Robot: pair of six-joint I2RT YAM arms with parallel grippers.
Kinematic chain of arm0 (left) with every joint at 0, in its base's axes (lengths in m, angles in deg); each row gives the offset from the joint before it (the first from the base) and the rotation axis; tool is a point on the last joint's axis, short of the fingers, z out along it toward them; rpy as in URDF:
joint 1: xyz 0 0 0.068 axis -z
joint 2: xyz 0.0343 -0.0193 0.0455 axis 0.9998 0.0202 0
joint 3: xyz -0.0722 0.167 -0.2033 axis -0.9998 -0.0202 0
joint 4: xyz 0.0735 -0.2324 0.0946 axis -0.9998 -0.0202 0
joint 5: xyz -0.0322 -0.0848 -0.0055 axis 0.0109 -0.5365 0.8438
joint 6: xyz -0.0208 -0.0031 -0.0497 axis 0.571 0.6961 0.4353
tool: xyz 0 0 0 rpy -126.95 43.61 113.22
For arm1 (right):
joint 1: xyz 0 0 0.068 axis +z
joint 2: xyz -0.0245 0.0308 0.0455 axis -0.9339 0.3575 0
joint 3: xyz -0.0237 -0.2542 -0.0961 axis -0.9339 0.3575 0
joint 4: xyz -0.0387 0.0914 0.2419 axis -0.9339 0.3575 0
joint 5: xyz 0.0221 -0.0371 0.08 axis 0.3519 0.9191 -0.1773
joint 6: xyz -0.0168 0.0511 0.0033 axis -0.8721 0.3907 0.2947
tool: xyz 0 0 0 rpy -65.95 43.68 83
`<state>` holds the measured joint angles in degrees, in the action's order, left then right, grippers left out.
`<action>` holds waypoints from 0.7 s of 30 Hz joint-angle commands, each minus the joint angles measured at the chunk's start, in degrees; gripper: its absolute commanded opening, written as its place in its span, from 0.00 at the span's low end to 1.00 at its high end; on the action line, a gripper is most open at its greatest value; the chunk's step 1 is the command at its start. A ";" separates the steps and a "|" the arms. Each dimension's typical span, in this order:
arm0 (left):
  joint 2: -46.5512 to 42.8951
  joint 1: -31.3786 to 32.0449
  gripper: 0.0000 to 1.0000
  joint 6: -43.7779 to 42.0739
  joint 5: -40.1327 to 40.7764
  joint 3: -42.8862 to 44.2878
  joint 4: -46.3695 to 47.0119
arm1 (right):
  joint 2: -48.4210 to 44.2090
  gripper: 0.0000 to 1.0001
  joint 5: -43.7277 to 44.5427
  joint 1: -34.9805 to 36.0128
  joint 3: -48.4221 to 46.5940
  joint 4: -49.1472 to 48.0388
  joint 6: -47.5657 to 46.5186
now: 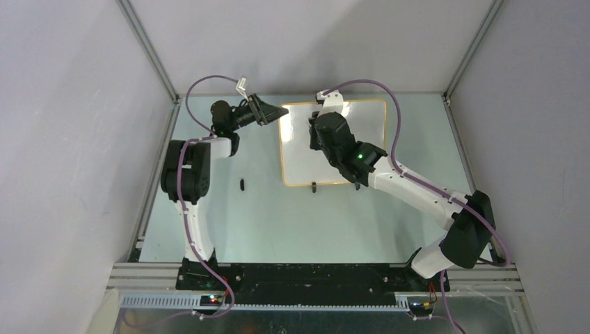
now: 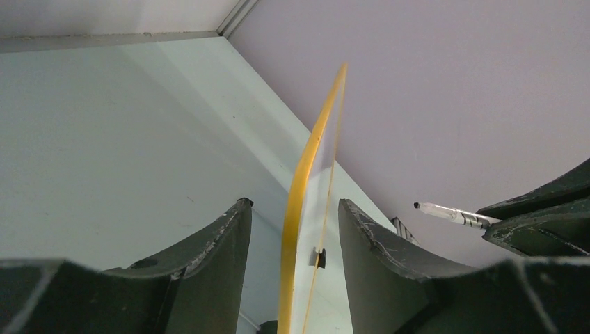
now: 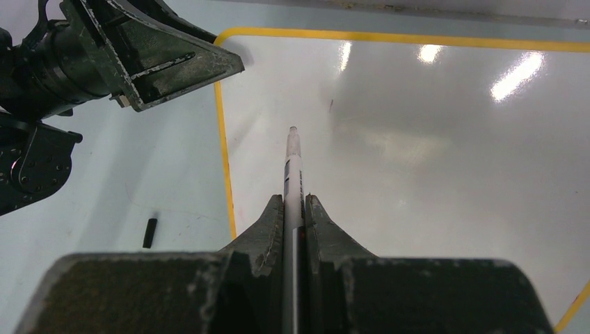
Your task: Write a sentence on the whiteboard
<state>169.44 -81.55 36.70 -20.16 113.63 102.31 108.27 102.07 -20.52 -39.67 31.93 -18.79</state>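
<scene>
Right wrist: glossy, yellow-rimmed whiteboard (image 3: 431,195).

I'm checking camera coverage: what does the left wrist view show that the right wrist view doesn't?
Left wrist only: the whiteboard edge-on, its rim inside the open left gripper. Right wrist only: the board's glossy face and a small black piece beside it. Both: the board, both grippers, and the marker held by the right gripper.

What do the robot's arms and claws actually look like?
The left arm and right arm are white tubes joined by chunky black joints, each trailing a purple cable. The right arm carries a small green light. The left gripper and right gripper each have two dark, scuffed, wedge-shaped fingers.
</scene>
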 commanded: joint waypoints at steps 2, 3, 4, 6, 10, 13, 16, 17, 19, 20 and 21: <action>-3.13 0.36 0.54 -0.53 -1.54 0.17 2.59 | -1.80 0.00 1.95 0.12 -0.05 -1.93 -0.34; -3.10 0.40 0.54 -0.27 -1.57 0.17 2.81 | -1.77 0.00 1.96 0.13 -0.05 -2.13 -0.39; -3.08 0.42 0.54 -0.16 -1.58 0.10 3.10 | -1.80 0.00 1.72 0.10 -0.05 -2.32 -0.59; -3.07 0.37 0.53 0.14 -1.71 0.13 3.57 | -1.69 0.00 1.02 -0.06 -0.05 -3.21 -0.48; -2.79 0.37 0.51 0.50 -1.86 0.46 3.77 | -0.77 0.00 -4.79 -1.66 -0.57 -4.64 0.02; -2.69 0.37 0.50 0.66 -1.97 0.60 3.89 | 0.57 0.00 -4.81 -2.58 -2.68 -2.41 1.03; -2.65 0.40 0.48 0.74 -2.04 0.72 4.14 | 2.66 0.00 -3.87 -2.78 -5.76 -0.50 0.30; -2.59 0.37 0.47 0.86 -2.11 0.88 4.20 | 2.96 0.00 -3.81 -2.81 -6.15 -0.10 -0.15; -2.40 0.36 0.45 1.33 -2.21 1.12 4.64 | 4.13 0.00 -4.15 -2.82 -7.10 -0.10 -0.65; -2.29 0.36 0.45 1.57 -2.26 1.21 4.93 | 4.36 0.00 -4.55 -2.78 -7.61 -0.12 -0.77; -2.11 0.40 0.44 2.27 -2.33 1.44 5.80 | 4.94 0.00 -4.72 -2.76 -7.92 -0.07 -1.01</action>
<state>169.44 -81.44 37.47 -21.43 113.63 103.84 111.70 98.03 -23.43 -43.93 32.15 -18.77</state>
